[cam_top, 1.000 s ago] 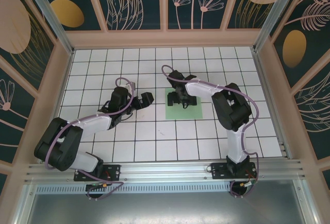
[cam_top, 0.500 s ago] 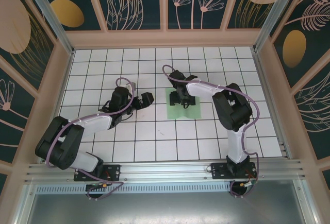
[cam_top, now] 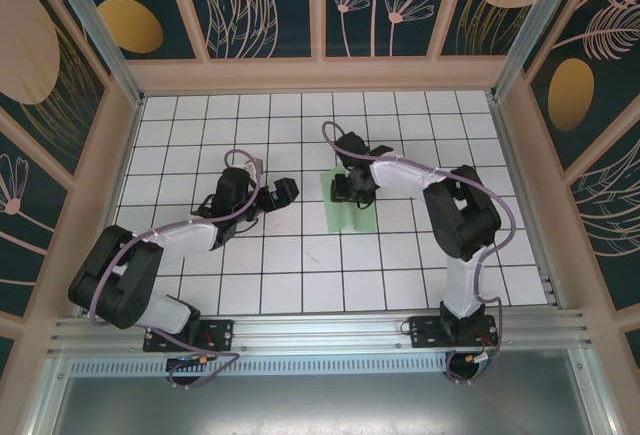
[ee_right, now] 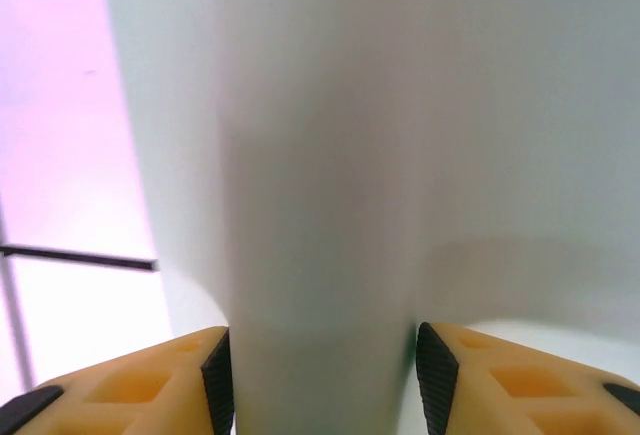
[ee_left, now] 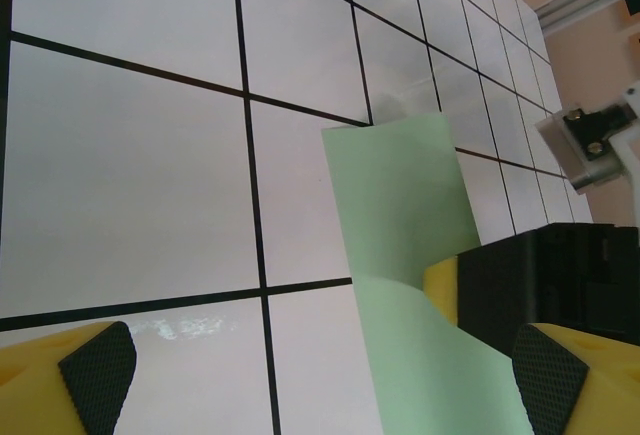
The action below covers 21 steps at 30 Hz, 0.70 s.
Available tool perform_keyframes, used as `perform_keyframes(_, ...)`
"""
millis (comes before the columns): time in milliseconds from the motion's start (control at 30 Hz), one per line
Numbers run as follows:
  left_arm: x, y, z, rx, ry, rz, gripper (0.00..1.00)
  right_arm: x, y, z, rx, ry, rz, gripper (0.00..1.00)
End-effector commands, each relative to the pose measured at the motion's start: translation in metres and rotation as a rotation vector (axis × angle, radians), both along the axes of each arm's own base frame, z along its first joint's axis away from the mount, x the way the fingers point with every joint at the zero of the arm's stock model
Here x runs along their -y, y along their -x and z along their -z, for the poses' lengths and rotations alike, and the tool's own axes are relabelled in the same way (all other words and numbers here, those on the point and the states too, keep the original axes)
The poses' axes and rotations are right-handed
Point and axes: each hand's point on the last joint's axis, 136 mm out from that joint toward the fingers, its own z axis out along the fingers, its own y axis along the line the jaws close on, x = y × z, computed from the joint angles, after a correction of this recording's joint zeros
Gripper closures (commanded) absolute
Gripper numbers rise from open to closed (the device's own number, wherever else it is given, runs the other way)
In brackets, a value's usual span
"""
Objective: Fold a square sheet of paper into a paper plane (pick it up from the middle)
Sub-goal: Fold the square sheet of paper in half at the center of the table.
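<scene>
Item: square sheet of paper (cam_top: pixel 354 219), bunched, at table (cam_top: pixel 200 285) centre.
My left pincer (cam_top: pixel 283 193): at its 9 o'clock, spread wide, empty.
My right pincer (ee_right: pixel 320 375): pinching the sheet's raised middle ridge.
Handling: I squeeze gently and lift straight up, with the ridge centred between my pads (ee_right: pixel 218 380).

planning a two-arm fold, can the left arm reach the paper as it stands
Probably yes: the left gripper stands open beside the square sheet of paper, bare tiles between; the right gripper pinches only its middle.
</scene>
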Motion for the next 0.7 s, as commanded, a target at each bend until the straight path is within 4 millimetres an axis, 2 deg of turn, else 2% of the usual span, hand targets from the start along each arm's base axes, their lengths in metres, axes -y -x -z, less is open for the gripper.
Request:
perform_keyframes(0, 0.005, -0.009, -0.015, 0.034, 0.039, -0.010, 0.01, -0.015, 0.000, -0.029, 0.021, -0.162, -0.004, 0.47)
perform_keyframes(267, 0.009, -0.011, -0.026, 0.051, 0.074, -0.005, 0.02, -0.051, 0.016, -0.086, 0.019, -0.559, -0.080, 0.48)
perform_keyframes(333, 0.010, -0.011, -0.031, 0.060, 0.087, 0.000, 0.01, -0.054, 0.023, -0.090, 0.011, -0.616, -0.091, 0.48)
perform_keyframes(367, 0.011, -0.012, -0.034, 0.064, 0.094, -0.001, 0.01, -0.049, 0.020, -0.093, 0.007, -0.661, -0.071, 0.48)
perform_keyframes(467, 0.014, -0.013, -0.039, 0.068, 0.102, 0.010, 0.01, -0.032, 0.019, -0.085, -0.007, -0.702, -0.010, 0.48)
perform_keyframes(667, 0.020, -0.017, -0.046, 0.069, 0.102, 0.035, 0.01, 0.009, 0.022, -0.045, -0.020, -0.582, 0.086, 0.45)
